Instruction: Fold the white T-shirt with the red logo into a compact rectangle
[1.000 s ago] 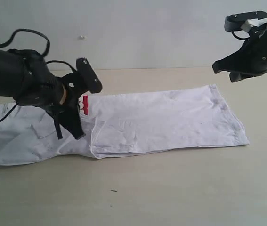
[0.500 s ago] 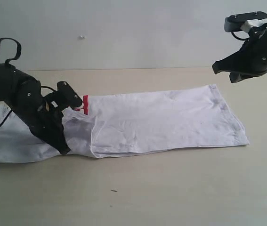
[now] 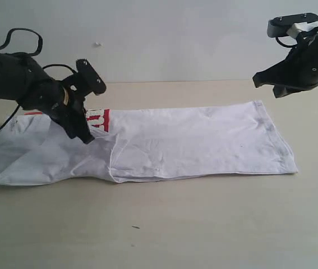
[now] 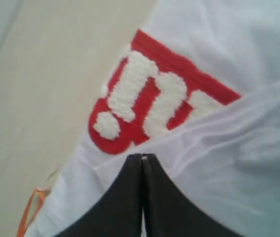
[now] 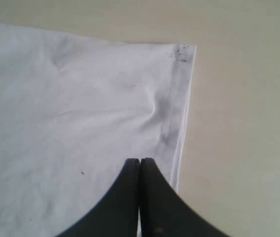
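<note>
Seemingly halfway: the white T-shirt (image 3: 192, 143) lies as a long strip (red logo (image 3: 98, 119) peeking out); crosswise folds are left, with the left gripper (image 3: 86, 137) and right gripper (image 3: 257, 81) both closed.

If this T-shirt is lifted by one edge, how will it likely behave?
Probably floppy: the T-shirt lies flat in soft wrinkles and folded layers, so it should drape and sag. It is likely light, since it looks like thin cloth. Its layers may slide apart, since nothing visible pins them to the table.
</note>
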You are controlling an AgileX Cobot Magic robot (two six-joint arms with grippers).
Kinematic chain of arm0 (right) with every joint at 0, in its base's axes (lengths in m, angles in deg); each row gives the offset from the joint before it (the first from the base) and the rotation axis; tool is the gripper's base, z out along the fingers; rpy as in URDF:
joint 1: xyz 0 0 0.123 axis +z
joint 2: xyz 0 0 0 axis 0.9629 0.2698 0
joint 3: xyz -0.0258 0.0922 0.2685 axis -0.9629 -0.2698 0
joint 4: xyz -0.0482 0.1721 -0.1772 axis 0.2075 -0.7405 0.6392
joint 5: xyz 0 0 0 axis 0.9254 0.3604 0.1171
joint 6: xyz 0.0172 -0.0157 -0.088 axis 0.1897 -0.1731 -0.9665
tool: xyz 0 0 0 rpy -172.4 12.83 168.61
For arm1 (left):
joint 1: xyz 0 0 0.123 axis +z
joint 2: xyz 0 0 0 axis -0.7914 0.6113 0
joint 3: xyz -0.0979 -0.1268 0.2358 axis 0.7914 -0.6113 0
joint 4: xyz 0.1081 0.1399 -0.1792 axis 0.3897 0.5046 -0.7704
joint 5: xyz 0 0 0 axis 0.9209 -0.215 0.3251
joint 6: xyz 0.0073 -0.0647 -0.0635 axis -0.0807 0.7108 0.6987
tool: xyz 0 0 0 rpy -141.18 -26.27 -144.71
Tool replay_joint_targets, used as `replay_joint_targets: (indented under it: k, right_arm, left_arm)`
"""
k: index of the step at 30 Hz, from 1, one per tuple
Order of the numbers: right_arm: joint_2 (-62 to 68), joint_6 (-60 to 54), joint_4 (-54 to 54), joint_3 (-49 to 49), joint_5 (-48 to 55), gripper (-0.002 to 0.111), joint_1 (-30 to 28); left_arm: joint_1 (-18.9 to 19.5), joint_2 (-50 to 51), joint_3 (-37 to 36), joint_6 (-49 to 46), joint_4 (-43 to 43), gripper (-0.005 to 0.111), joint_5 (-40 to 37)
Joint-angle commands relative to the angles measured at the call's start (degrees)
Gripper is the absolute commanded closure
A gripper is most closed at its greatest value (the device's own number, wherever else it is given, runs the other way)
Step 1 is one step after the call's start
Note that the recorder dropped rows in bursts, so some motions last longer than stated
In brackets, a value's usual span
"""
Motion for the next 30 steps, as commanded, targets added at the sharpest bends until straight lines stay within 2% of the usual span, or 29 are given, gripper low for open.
replay_joint_targets:
  k: [1, 5, 8, 11, 16, 18, 30]
  right_arm:
    - [-0.3, -0.3, 0.0, -0.3, -0.8, 0.108, -0.3]
    - [-0.3, -0.3, 0.0, -0.3, -1.0, 0.108, -0.3]
    - [-0.3, -0.3, 0.0, -0.3, -1.0, 0.108, -0.3]
    - [-0.3, -0.3, 0.0, -0.3, -0.8, 0.108, -0.3]
    - [-0.3, -0.3, 0.0, -0.3, -0.7, 0.108, -0.3]
    - [-0.3, -0.3, 0.0, -0.3, -0.7, 0.108, -0.3]
    - [-0.3, -0.4, -0.8, -0.3, 0.0, 0.108, -0.3]
  left_arm:
    - [0.2, 0.0, 2.9, 18.2, 14.1, 0.107, -1.1]
    - [0.1, -0.3, 3.3, 20.3, 14.9, 0.107, -5.1]
    - [0.1, -0.6, 3.3, 19.5, 9.4, 0.107, -6.5]
    - [-0.2, -0.7, 3.3, 10.8, -3.1, 0.107, -5.7]
    - [-2.7, -0.6, 3.3, -19.6, -36.9, 0.107, -7.8]
    - [-4.0, 0.0, 3.3, -28.0, -43.9, 0.107, -9.7]
    - [-5.4, 7.3, 3.3, -25.0, -47.4, 0.107, -4.3]
